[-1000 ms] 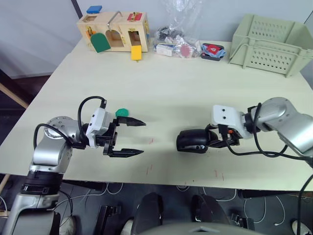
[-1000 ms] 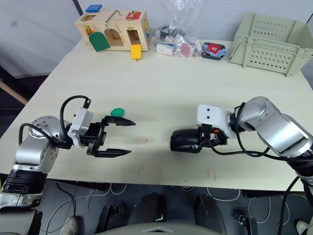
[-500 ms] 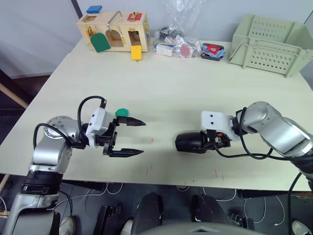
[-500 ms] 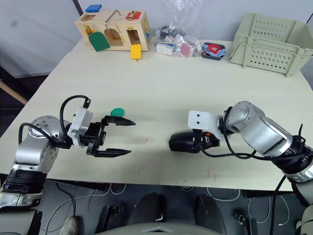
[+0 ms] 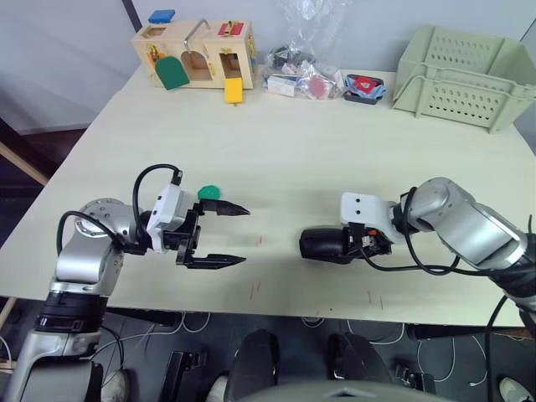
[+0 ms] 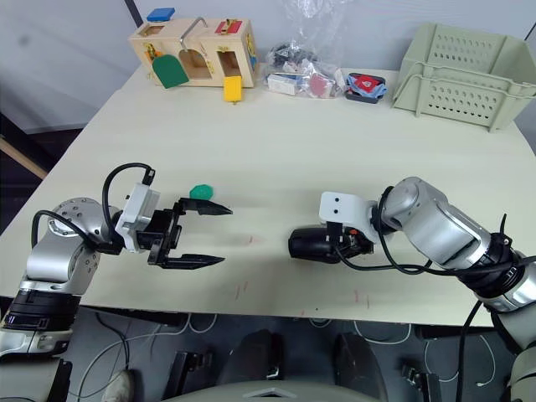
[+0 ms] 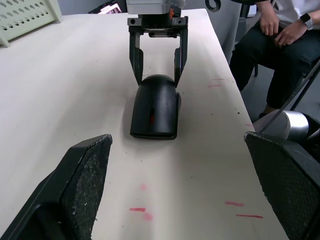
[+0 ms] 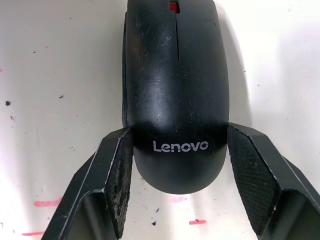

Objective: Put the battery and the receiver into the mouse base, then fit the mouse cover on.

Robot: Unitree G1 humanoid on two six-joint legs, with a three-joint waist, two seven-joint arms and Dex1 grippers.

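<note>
The mouse cover sits on top of the mouse base as one closed black mouse, lying flat on the desk near its near edge, right of the middle. The cover's white lettering is at the end toward the right hand. A small red mark shows at the far end of the slit in the cover's top.

The right hand has its two black fingers set on either side of the mouse's lettered end. Both fingers touch the shell. So the hand is closed on the mouse, gripping it.

The left hand is well apart from the mouse, on the left side of the desk near the near edge. Its fingers are spread wide and hold nothing. A small green piece lies on the desk just beyond it.

Along the far edge of the desk stand a wooden toy box on the left, a clear plastic bag with small items in the middle, and a pale green basket on the right. Small red marks dot the desk near its front edge. In the left wrist view a seated person is beside the desk.
</note>
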